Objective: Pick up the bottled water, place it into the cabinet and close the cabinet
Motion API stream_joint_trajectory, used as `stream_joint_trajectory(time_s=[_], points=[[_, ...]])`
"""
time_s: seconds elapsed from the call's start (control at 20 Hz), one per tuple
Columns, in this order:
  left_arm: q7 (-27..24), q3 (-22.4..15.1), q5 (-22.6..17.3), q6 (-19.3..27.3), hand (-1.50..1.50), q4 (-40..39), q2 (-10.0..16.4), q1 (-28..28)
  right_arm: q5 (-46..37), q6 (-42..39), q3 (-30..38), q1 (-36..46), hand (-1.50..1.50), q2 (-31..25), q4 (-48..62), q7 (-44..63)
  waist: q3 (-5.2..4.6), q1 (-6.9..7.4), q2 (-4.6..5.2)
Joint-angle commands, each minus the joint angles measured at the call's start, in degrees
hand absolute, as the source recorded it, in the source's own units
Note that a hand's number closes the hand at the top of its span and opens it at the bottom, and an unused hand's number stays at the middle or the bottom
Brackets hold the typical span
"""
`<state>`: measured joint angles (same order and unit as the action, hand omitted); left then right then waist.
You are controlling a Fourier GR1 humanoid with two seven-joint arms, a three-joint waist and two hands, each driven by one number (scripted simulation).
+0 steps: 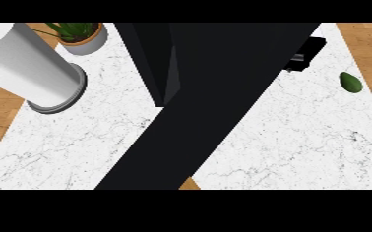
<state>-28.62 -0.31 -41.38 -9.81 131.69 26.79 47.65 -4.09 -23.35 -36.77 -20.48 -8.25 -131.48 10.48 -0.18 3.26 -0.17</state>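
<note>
Moving blind — broad black panel (210, 103) fills your view, robot hand state can't be told; stray swing could clip the oval green avocado (350, 82).

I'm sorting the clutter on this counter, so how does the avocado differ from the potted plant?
The potted plant stands upright in a grey pot at the far left of the counter; the avocado lies bare near its right edge. The plant looks larger, with spiky leaves; the avocado is a smooth oval. Both are green.
</note>
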Motion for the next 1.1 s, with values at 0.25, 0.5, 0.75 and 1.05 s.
stream_joint_trajectory(time_s=[0.25, 0.5, 0.75, 1.05], points=[[-1.01, 5.46, -5.85, -6.25, -1.5, 1.43, 1.1, 4.63, 11.28, 10.68, 2.66, 12.21, 1.5, 7.81, 6.22, 9.57, 0.03, 1.17, 0.78], [-2.06, 9.23, -8.57, -9.63, -1.5, -1.75, 1.91, 4.66, 19.31, 12.91, 9.62, 20.55, 1.5, 7.87, 12.44, 9.65, 0.03, 1.5, 0.95], [-1.56, 10.88, -10.85, -11.66, -1.5, -1.27, 1.35, 6.6, 26.66, 16.08, 20.06, 38.37, 1.5, 8.1, 24.76, 11.13, 0.13, 0.68, 0.74], [-1.74, 18.08, -16.15, -17.3, -1.5, -3.3, 1.35, 10.05, 31.8, 13.94, 29.09, 55.09, 1.5, 8.18, 39.92, 14.26, 0.16, -0.2, 0.4]])
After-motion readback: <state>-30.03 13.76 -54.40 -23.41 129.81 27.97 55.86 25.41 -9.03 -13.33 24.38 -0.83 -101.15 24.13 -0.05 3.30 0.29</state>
